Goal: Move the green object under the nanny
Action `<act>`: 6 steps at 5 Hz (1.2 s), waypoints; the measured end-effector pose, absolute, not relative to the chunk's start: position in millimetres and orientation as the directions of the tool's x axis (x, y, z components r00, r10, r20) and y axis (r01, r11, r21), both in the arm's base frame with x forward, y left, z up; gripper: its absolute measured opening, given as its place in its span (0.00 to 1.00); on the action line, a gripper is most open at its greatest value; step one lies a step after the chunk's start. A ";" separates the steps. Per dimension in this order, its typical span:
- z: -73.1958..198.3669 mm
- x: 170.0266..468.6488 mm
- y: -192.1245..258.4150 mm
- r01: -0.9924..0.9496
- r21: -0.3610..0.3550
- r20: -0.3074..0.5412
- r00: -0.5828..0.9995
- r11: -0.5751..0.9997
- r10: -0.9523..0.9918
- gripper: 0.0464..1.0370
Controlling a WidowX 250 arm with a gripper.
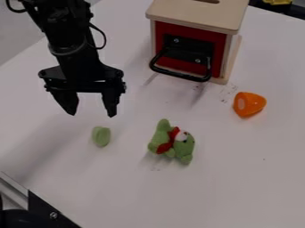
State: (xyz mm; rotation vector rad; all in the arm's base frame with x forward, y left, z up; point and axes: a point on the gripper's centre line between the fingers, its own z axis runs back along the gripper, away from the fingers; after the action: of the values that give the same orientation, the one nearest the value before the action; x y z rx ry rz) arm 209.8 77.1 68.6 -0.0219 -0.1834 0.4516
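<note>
fixed camera | above table [238, 187] | faces slantwise down | fairly near

Sm. oval green obj. [101, 136] is lying on white tbl. [238, 187]. Green plush w/ red trim [172, 142] is lying nearby.

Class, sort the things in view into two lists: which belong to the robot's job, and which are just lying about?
Belong to the job:
small green oval piece
green plush toy, probably the "nanny"
black robot arm, jaws apart

Just lying about:
orange piece
wooden box with a red front
yellow object at the top edge
</note>
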 end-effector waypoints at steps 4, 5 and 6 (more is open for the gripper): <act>73.6 191.9 26.0 -0.302 -0.086 0.164 0.935 0.949 0.313 0.96; 60.3 193.4 5.1 -0.239 -0.093 0.155 0.955 0.966 0.251 0.96; 38.6 200.1 -7.6 -0.214 -0.079 0.129 0.966 0.974 0.223 0.96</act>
State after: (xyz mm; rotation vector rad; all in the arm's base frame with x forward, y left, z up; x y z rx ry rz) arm 200.1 -7.6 38.6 -0.0641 -0.1380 0.2215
